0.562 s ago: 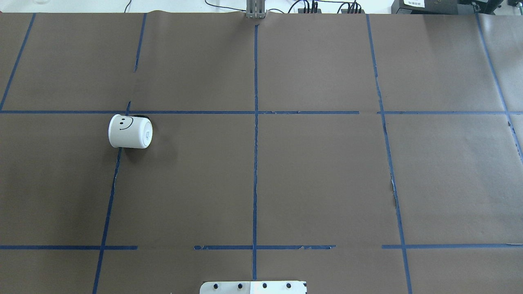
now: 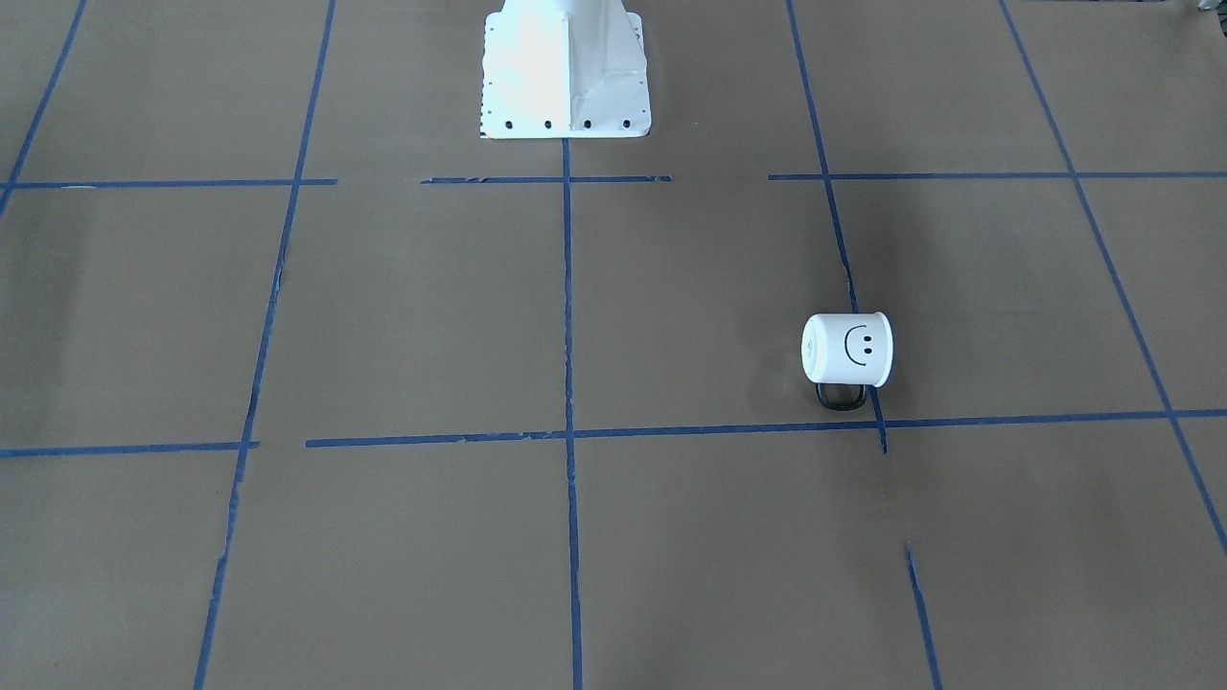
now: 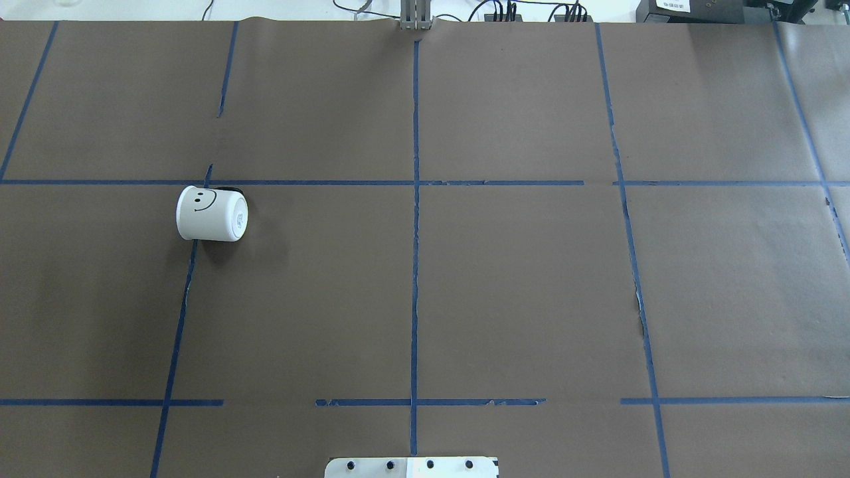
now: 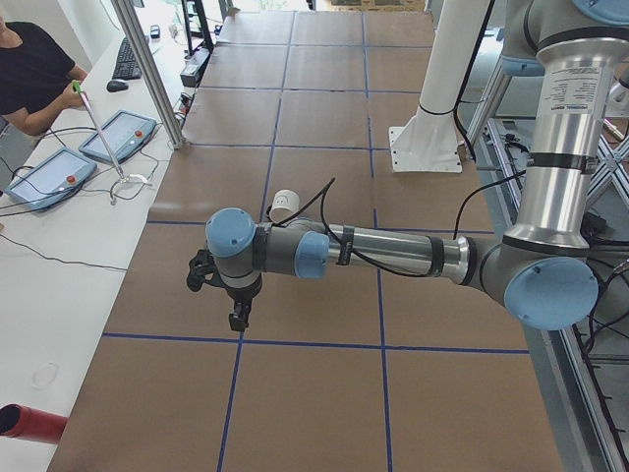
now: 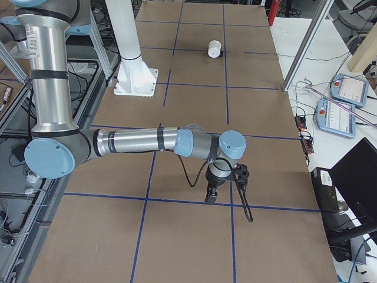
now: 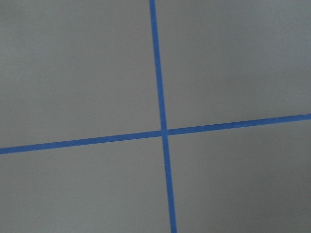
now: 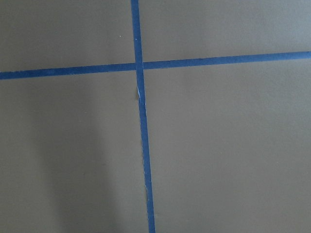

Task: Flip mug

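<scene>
Risk: small white cylindrical smiley mug (image 3: 211,214) lies on its side, left half of brown paper-covered table (image 3: 518,285); catch it off-centre and you'll roll it. Black left gripper (image 4: 239,317), right gripper (image 5: 211,197) well clear, jaw state can't tell.

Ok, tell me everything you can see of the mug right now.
The mug is small, white and glossy, with a black smiley face on its wall and a thin black loop handle. It lies on its side on the brown-papered table, across a blue tape line, smiley up, handle toward the operators' side, base toward the table's middle. Its opening is hidden. Only the table touches it.
</scene>
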{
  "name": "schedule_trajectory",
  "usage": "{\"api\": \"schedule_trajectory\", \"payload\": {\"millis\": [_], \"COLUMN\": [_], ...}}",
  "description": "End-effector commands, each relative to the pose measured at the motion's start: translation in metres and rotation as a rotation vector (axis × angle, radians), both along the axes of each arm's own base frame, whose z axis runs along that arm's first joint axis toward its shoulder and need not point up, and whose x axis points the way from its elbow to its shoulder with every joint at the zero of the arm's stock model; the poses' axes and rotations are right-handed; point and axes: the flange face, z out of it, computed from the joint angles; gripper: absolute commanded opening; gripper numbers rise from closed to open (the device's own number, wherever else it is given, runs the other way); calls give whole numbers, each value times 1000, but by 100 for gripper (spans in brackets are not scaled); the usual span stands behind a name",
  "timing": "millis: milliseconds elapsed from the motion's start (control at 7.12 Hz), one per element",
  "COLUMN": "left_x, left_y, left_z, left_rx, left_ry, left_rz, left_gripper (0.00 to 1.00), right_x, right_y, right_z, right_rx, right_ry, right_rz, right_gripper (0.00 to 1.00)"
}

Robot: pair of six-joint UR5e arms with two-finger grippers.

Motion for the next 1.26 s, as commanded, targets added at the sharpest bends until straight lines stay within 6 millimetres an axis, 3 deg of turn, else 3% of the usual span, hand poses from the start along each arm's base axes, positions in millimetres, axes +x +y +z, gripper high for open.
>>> {"api": "schedule_trajectory", "payload": {"millis": [0, 140, 281, 421, 702, 843, 983, 1124], "left_x": [21, 33, 82, 107, 135, 150, 172, 197], "left_y": [-12, -14, -11, -7, 0, 5, 12, 16], "left_z": [-33, -45, -62, -75, -70, -51, -49, -61], "left_rx": [171, 187, 178, 182, 185, 164, 173, 148], "left_ry": [86, 117, 231, 281, 354, 384, 418, 445], "left_rz": [32, 9, 71, 70, 26, 17, 13, -56], "left_gripper": [100, 100, 100, 100, 100, 100, 100, 100], "right_x": [0, 0, 0, 0, 0, 0, 0, 0], "right_y": [0, 0, 0, -1, 0, 0, 0, 0], "right_z": [0, 0, 0, -1, 0, 0, 0, 0], "right_rx": [0, 0, 0, 1, 0, 0, 0, 0], "right_ry": [0, 0, 0, 0, 0, 0, 0, 0], "right_rz": [0, 0, 0, 0, 0, 0, 0, 0], "right_gripper": [100, 100, 100, 100, 100, 100, 100, 100]}}
